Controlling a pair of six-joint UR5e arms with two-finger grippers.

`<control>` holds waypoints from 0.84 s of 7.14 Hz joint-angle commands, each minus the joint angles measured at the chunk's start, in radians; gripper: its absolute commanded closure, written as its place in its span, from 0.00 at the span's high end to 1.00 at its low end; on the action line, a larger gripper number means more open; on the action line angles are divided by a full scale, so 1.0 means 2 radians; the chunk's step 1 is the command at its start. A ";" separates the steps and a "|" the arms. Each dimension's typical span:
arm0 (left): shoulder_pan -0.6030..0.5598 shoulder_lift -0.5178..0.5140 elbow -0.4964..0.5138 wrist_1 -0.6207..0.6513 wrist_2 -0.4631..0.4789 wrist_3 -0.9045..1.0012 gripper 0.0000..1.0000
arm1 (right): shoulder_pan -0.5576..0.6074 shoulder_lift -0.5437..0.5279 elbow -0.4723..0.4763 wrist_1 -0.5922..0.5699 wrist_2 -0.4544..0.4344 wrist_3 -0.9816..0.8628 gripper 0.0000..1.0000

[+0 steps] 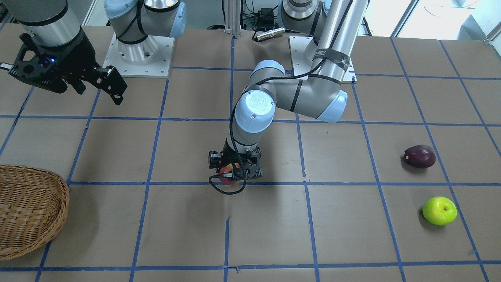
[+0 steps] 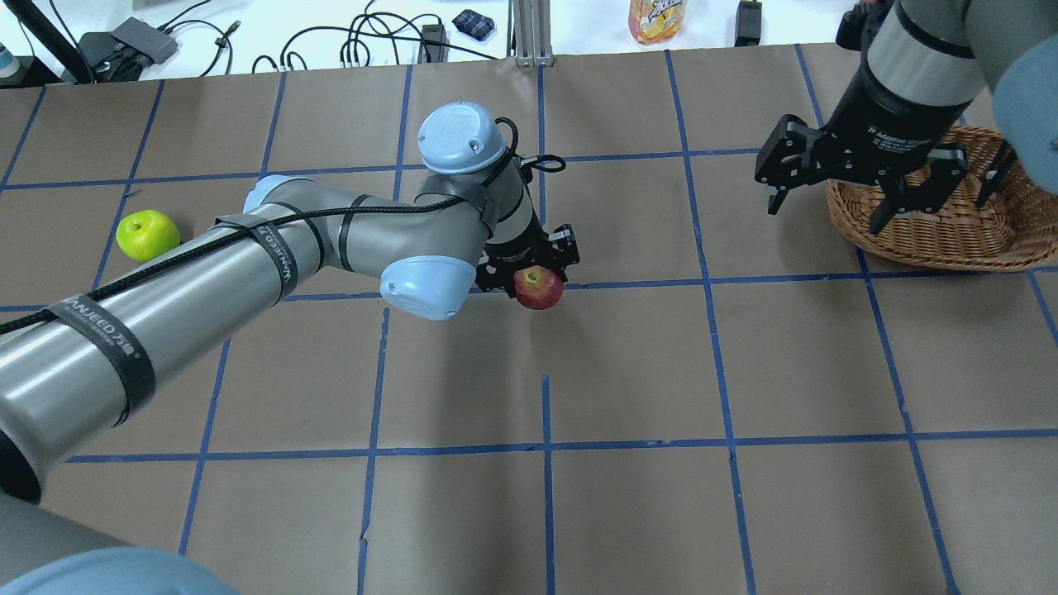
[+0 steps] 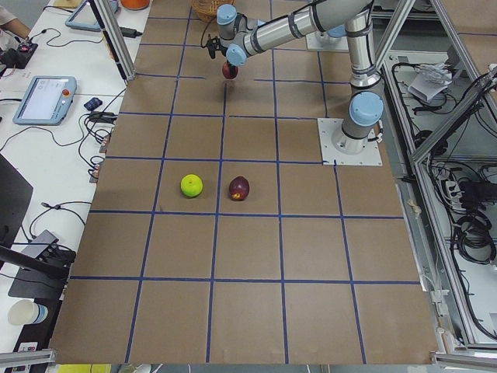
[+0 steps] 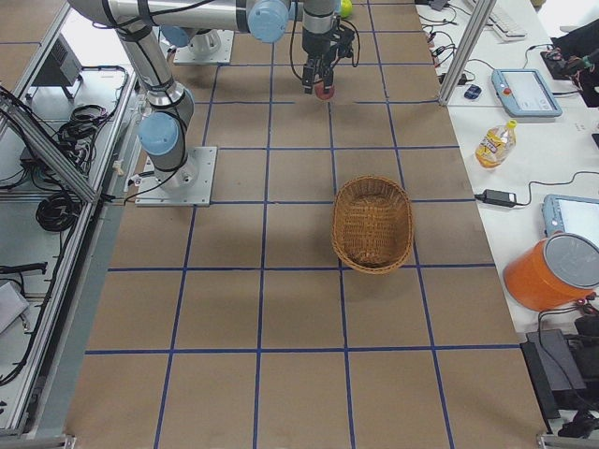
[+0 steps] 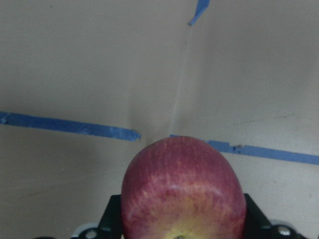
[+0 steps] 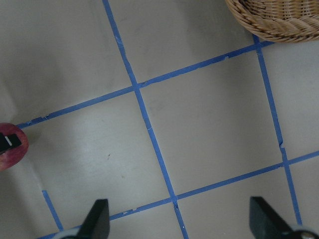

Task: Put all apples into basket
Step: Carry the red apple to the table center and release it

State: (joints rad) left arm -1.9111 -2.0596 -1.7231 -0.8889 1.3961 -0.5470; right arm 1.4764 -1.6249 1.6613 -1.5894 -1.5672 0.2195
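When you read across from the robot's left, you meet the yellow-green apple [image 2: 147,235] on the surface with the dark purple plum-like thing near it. Next comes the left gripper [image 2: 533,277], fingers clamped on the red apple [image 2: 539,289] at mid-surface. The wicker basket [image 2: 934,252] lies well off to that apple's right, close by the right gripper [image 2: 822,215], whose fingers are spread and empty.

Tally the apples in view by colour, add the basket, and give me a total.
red apple: 1
yellow-green apple: 1
basket: 1
Total: 3
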 commanded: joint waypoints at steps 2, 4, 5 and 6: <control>0.001 -0.007 0.007 0.049 0.001 -0.013 1.00 | 0.000 0.024 0.007 -0.041 0.006 0.008 1.00; 0.048 0.023 0.054 -0.029 0.000 0.027 1.00 | 0.009 0.059 0.002 -0.056 0.008 0.007 1.00; 0.091 0.046 0.094 -0.137 0.004 0.093 1.00 | 0.015 0.067 0.002 -0.067 0.008 0.007 1.00; 0.134 0.066 0.098 -0.201 0.030 0.136 1.00 | 0.023 0.076 0.002 -0.081 0.008 0.007 1.00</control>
State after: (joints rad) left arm -1.7447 -1.9788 -1.5675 -1.1092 1.4137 -0.3920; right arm 1.5043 -1.4981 1.6653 -1.7193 -1.5513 0.2331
